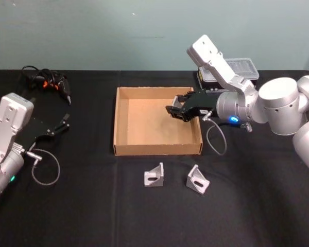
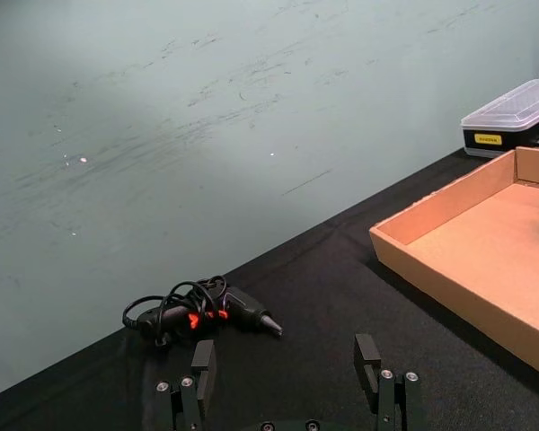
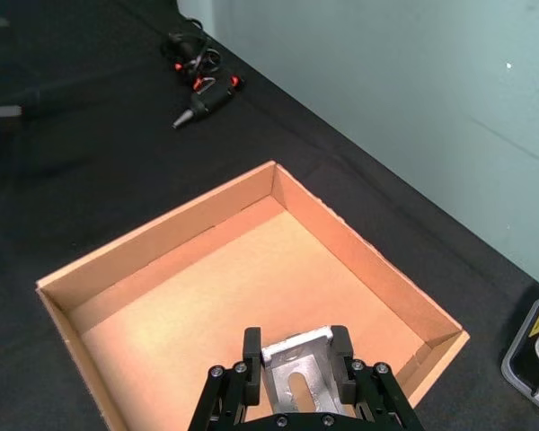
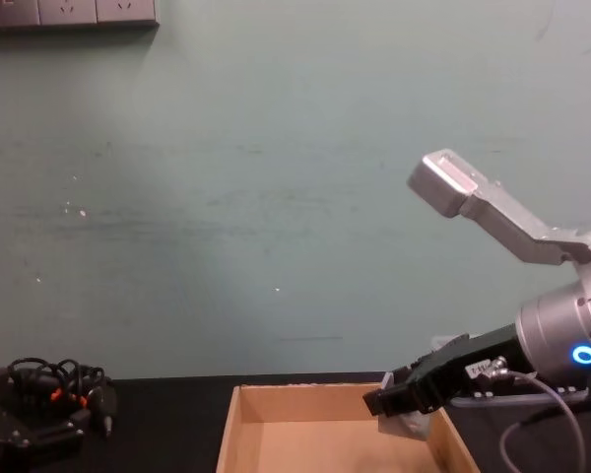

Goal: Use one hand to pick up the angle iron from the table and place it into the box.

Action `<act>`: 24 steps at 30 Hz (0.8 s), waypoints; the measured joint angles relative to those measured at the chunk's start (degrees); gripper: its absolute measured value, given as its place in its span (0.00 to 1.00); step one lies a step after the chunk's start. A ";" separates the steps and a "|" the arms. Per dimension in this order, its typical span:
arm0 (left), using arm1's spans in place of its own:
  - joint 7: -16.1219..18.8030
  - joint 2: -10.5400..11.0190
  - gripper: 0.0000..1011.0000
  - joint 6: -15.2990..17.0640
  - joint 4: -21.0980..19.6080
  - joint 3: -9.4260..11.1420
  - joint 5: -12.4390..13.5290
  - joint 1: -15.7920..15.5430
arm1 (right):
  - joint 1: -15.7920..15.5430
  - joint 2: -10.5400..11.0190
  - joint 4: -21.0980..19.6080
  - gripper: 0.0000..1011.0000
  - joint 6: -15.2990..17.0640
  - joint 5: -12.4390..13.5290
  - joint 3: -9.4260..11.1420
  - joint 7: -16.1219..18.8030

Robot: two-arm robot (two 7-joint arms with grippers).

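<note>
The angle iron [image 3: 296, 384] sits clamped between the two black fingers of the right tool [image 3: 296, 346], its slotted silver face turned up toward the wrist camera. From the head view we see this right tool [image 1: 175, 111] reaching in from the right and hanging over the inside of the box [image 1: 157, 149], in its right half and close to the right wall. From the chest view the tool's tip [image 4: 384, 402] sits about level with the box's rim [image 4: 325, 391], with a pale bit of the angle iron [image 4: 415, 424] showing under it. A second angle iron [image 1: 154, 175] and a third angle iron [image 1: 199, 180] stand on the tabletop [image 1: 92, 211] in front of the box, near each other but apart. Behind the box's far right corner sits a black case with a clear lid [image 1: 232, 68]. On the far left the left tool [image 1: 65, 121] hangs above the tabletop, its fingers [image 2: 202, 359] spread apart and holding nothing, with a black corded gun with orange marks [image 1: 49, 82] lying beyond it.
</note>
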 joint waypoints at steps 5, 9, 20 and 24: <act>0.00 0.00 1.00 0.00 0.00 0.00 0.00 0.00 | 0.86 -1.41 3.21 0.46 -0.54 -0.66 -0.12 -0.03; 0.00 0.00 1.00 0.00 0.00 0.00 0.00 0.00 | 1.35 -2.21 4.89 0.46 -1.08 -0.96 -0.11 0.07; 0.00 0.00 1.00 0.00 0.00 0.00 0.00 0.00 | 1.23 -1.93 4.22 0.51 -0.95 -0.89 -0.06 0.06; 0.00 0.00 1.00 0.00 0.00 0.00 0.00 0.00 | 1.19 -1.87 4.09 0.65 -0.87 -0.86 -0.06 0.06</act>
